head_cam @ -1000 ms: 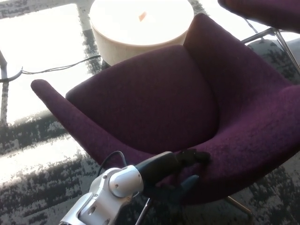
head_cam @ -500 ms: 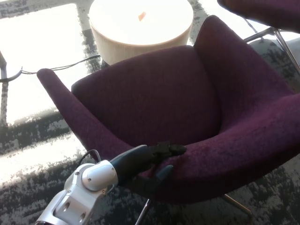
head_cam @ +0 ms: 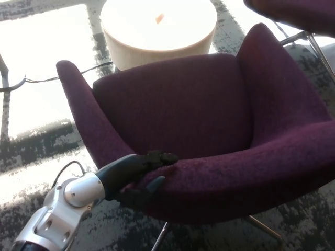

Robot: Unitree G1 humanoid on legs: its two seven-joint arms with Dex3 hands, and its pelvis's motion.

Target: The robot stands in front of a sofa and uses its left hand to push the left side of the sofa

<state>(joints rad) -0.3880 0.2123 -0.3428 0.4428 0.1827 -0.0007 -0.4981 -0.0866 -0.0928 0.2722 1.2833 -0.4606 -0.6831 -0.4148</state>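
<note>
With fingers clasped over its near left rim, the sofa (head_cam: 209, 125) has been swung clockwise by the left hand (head_cam: 144, 175), so the push is judged well underway.

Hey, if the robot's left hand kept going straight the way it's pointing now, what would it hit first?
The left hand points toward picture right and already looks pressed against the purple sofa at its near padded rim, so it would meet that rim at once. Depth is hard to judge from this one view.
</note>
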